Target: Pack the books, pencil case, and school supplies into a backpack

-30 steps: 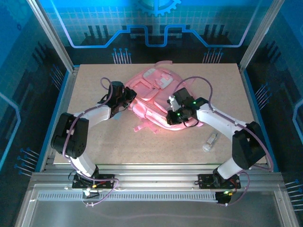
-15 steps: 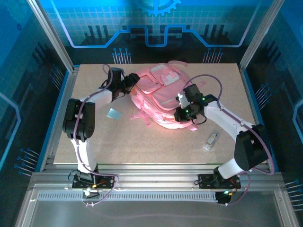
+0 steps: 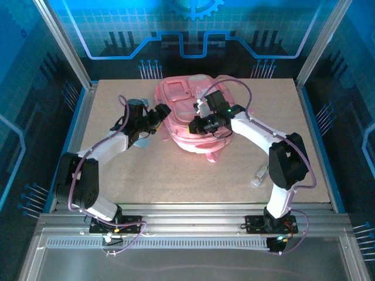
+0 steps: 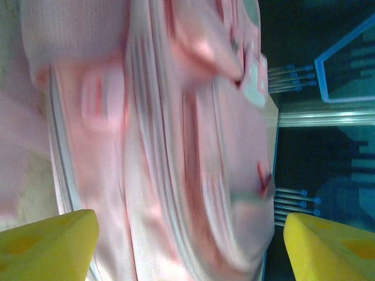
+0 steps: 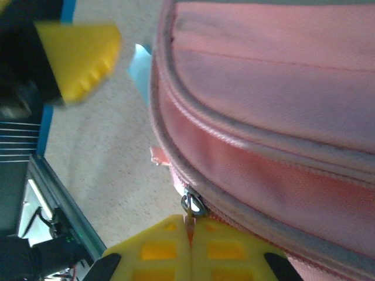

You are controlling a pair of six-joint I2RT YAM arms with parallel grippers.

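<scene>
Backpack [image 3: 187,114]: zipper pull [image 5: 192,205] clamped in our right gripper [image 5: 190,234], left gripper [image 4: 187,234] spread alongside. We judge zipping underway; next, draw it steadily.

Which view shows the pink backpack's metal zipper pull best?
Right wrist: the metal zipper pull is sharp, pinched by the right gripper. Top external shows the whole large pink fabric backpack, pull too small. Left wrist: blurred pink fabric.

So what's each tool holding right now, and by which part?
Right tool pinches the backpack by its zipper pull. Left tool is open, holding nothing.
</scene>
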